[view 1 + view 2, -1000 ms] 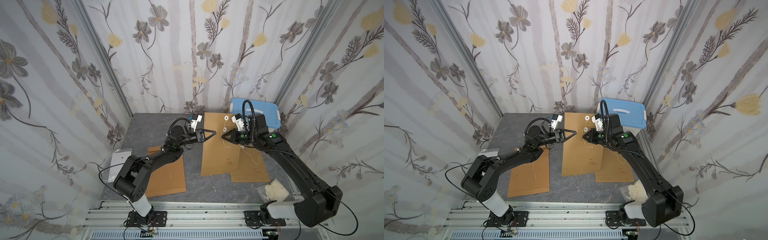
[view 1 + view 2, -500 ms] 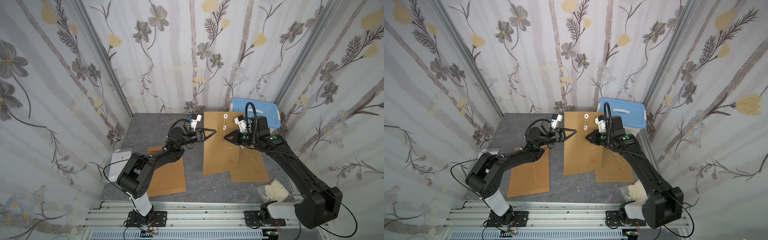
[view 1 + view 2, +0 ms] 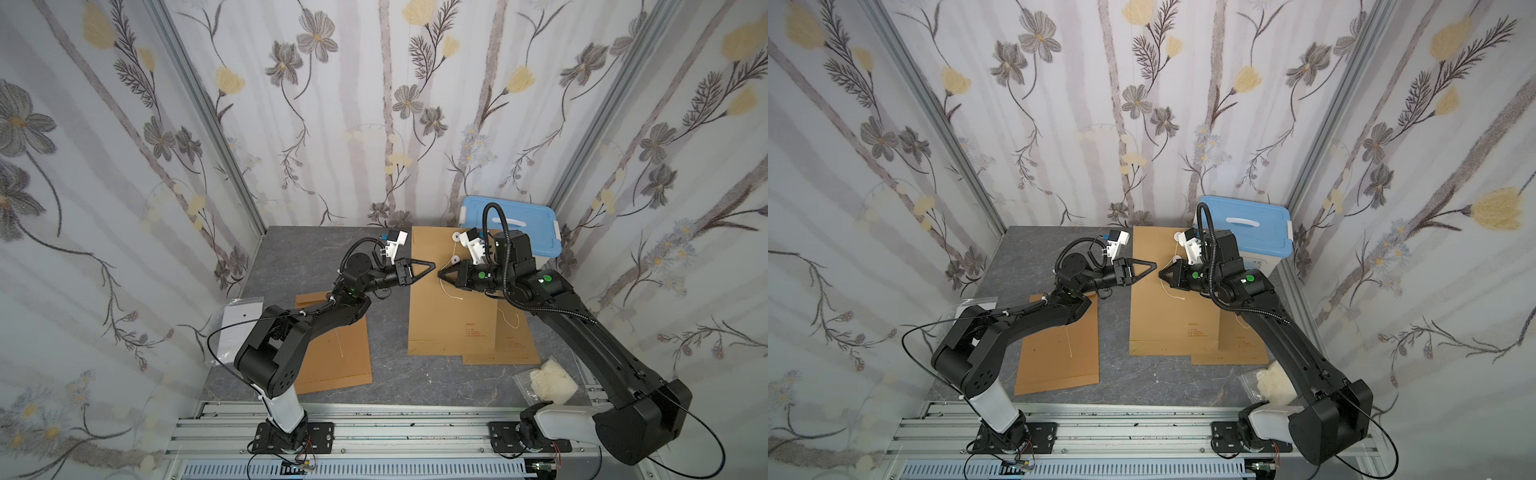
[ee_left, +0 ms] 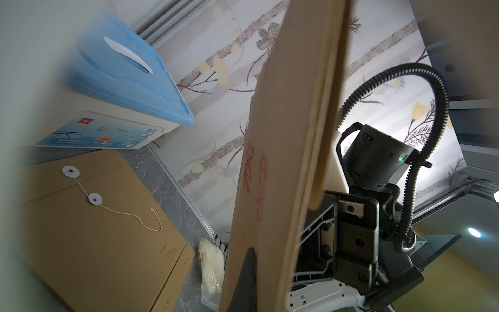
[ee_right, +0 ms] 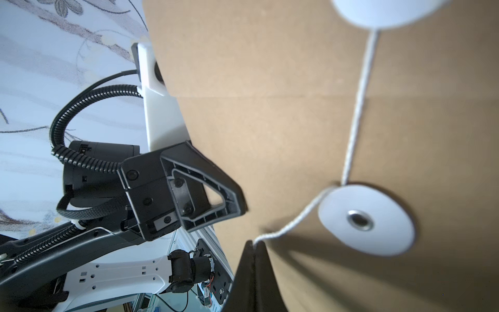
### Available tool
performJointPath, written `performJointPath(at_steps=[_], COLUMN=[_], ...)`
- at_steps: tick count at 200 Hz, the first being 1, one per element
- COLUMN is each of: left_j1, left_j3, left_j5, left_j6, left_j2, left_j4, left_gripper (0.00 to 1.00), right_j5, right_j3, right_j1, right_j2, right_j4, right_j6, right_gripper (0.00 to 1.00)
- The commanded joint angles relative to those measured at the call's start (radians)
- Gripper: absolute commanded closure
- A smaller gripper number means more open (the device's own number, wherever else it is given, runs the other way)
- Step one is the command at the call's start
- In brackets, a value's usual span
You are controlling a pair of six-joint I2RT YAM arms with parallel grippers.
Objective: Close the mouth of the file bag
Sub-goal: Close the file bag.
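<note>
1. Left claw [image 3: 432, 264] is clamped on the side edge of the file bag [image 3: 453, 316], steadying it raised over the worktop [image 3: 316, 249] near the back-middle.
2. Right claw [image 3: 440, 275] pinches the string [image 5: 356, 108] beside a white disc [image 5: 366, 220], likely to wind it and fasten the flap.

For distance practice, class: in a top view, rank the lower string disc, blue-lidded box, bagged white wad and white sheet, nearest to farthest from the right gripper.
1. lower string disc, beside the right gripper
2. blue-lidded box, back right
3. bagged white wad, front right
4. white sheet, far left
</note>
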Motion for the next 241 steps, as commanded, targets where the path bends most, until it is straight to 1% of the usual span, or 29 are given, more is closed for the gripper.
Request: performJointPath(at_steps=[1,39,94,153,174,182,199,241], left_j1=[-0.002,-0.004,-0.003,-0.003,-0.002,-0.003,-0.001,-0.002], left_j3=[0.011,0.012,-0.01,-0.016,-0.014,-0.013,-0.013,-0.015], left_j5=[0.002,-0.019,-0.06,-0.07,-0.072,-0.072,-0.07,-0.062], left_j6=[0.039,0.028,0.006,-0.03,-0.05,-0.064,-0.081,-0.08], left_j2=[-0.02,-0.028,-0.045,-0.049,-0.041,-0.036,-0.03,-0.037], left_j4=[-0.009,-0.003,0.026,0.071,0.08,0.122,0.144,0.141], left_gripper=[1.0,1.0,1.0,1.0,1.0,1.0,1.0,1.0], right_j5=[0.026,0.055,0.085,0.099,0.097,0.096,0.091,0.011], right_j3=[0.002,-0.005,-0.045,-0.097,-0.108,-0.114,-0.127,-0.158], right_j1=[0.019,0.066,0.066,0.06,0.049,0.044,0.029,-0.054], right_j2=[-0.002,0.008,-0.008,-0.015,-0.017,-0.018,-0.023,-0.038], right_j4=[0.028,0.03,0.052,0.082,0.09,0.093,0.103,0.115], right_j6=[0.02,0.022,0.019,0.018,0.017,0.017,0.017,0.005], right_gripper=[1.0,1.0,1.0,1.0,1.0,1.0,1.0,1.0])
